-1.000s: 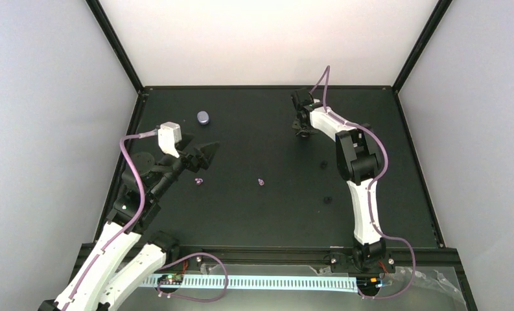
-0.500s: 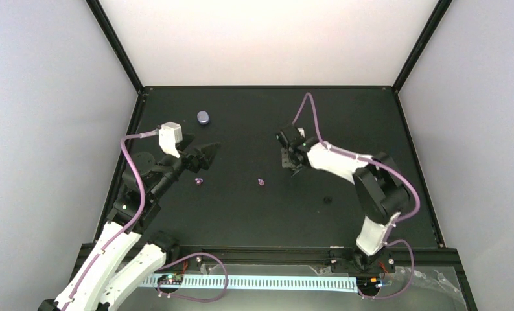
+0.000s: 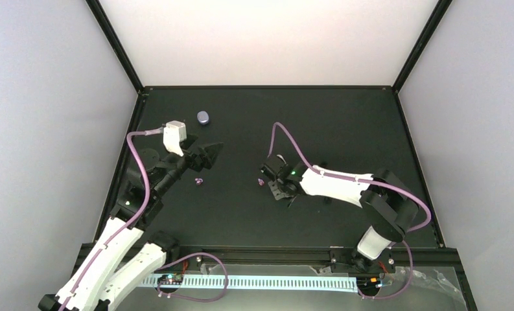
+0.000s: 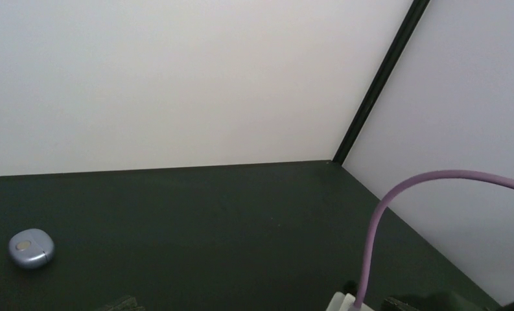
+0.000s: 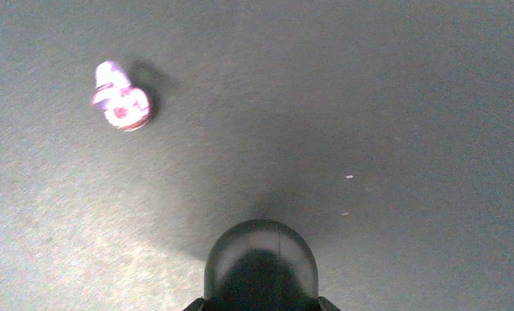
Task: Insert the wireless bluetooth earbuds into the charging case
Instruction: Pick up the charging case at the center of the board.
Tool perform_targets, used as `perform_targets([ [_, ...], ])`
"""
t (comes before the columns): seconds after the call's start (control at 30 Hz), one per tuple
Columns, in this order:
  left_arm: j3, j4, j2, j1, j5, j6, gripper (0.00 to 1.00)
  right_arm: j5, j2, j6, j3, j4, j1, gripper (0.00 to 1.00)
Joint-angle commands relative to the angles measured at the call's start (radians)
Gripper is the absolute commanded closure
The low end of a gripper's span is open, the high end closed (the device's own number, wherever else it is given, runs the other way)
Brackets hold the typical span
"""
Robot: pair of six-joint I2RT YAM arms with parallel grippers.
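The lavender charging case (image 3: pixel 203 117) lies shut at the far left of the black table (image 3: pixel 371 129), and shows again as the case (image 4: pixel 30 248) low on the left in the left wrist view. One lilac earbud (image 3: pixel 199 182) lies just in front of my left gripper (image 3: pixel 206 155), whose jaws stand wide open and empty above the table. The other earbud (image 3: pixel 261 182) lies mid-table, touching distance left of my right gripper (image 3: pixel 277 187). That earbud (image 5: pixel 119 103) sits at the upper left in the right wrist view. A small black oval object (image 5: pixel 260 259) fills my right gripper (image 5: pixel 260 288).
My right arm (image 3: pixel 335 183) stretches low across the table from the right, its purple cable (image 3: pixel 286 139) arching above it. Black frame posts and pale walls close in the table on three sides.
My right arm has swung from the far back of the table toward the near middle, ending beside the right-hand earbud. My left arm has barely shifted. Case and earbuds lie unmoved.
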Motion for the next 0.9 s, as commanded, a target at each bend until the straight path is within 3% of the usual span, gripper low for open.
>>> perform_targets([
  [0.0,0.009,0.017,0.014,-0.004,0.019,0.015,0.01,-0.010,0.034,-0.025,-0.001,-0.010,0.044,0.61],
  [0.3,0.010,0.017,0.039,-0.004,0.026,0.019,0.01,-0.068,0.045,-0.026,-0.011,0.013,0.049,0.54],
  [0.6,0.012,0.020,0.053,-0.004,0.039,0.020,0.01,-0.106,0.010,-0.030,-0.021,-0.002,0.046,0.32],
  [0.87,0.011,0.020,0.061,-0.004,0.046,0.018,0.01,-0.155,0.040,-0.027,-0.038,0.017,0.022,0.35],
])
